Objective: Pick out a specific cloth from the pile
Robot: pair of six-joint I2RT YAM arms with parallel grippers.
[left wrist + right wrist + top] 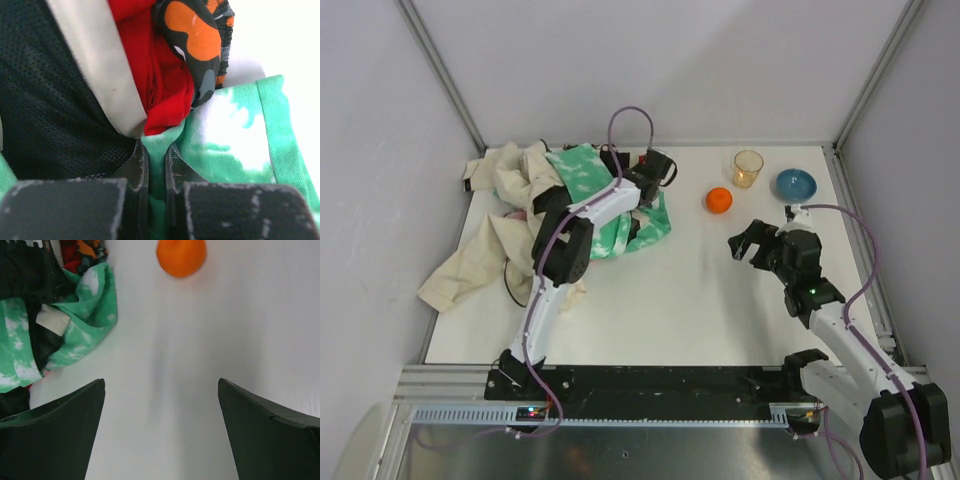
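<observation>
My left fingers (645,178) are sunk into the right side of the pile (510,180) on the white tabletop (670,300), while my right fingers (745,243) hang spread well right of the pile, where the orange ball (719,200), cup (748,168) and blue bowl (796,184) also sit.

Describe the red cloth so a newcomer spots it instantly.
Look at the pile on the table's far left. At its far right edge, the red cloth is wedged between a cream strip and a black orange-spotted cloth. Only it is plain red, unprinted.
</observation>
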